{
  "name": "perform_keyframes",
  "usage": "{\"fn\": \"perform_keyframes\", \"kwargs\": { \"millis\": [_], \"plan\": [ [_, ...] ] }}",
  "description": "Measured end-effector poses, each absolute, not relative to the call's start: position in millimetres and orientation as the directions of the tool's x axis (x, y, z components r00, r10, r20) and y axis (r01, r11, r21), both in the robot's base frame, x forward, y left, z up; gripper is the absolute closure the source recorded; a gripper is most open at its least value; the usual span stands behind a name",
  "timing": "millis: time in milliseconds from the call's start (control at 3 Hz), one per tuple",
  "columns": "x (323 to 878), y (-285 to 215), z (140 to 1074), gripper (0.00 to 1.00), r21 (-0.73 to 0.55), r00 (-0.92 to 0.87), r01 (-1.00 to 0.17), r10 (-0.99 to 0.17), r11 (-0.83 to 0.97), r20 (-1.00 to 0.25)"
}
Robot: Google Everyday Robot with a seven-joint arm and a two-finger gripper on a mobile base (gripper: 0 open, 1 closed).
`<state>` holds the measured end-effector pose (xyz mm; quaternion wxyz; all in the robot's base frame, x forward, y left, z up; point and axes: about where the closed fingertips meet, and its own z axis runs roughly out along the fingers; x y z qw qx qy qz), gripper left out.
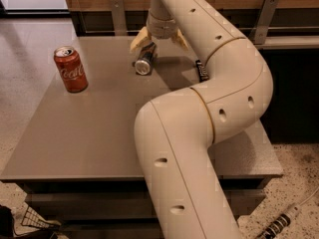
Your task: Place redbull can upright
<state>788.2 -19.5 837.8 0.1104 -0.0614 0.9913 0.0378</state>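
The redbull can [145, 60] lies on its side near the far edge of the grey table [89, 128], its silver end facing me. My gripper [158, 40] hangs right above the can's far end, open, with one yellowish finger [138, 39] on the left and the other on the right of it. The fingers straddle the can's far part without closing on it. My arm hides the table's right middle.
A red Coca-Cola can [71, 69] stands upright at the table's left. A flat black snack-bar wrapper [201, 70] lies to the right of the gripper, partly hidden by my arm. A wooden wall with metal brackets runs behind the table.
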Motion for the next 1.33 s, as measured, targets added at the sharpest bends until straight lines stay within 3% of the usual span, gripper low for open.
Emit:
{"fn": "perform_keyframes", "kwargs": {
  "millis": [1333],
  "plan": [
    [778.8,1.1,827.8,0.0,-0.005,-0.966,-0.21,-0.208,0.978,-0.151]
  ]
}}
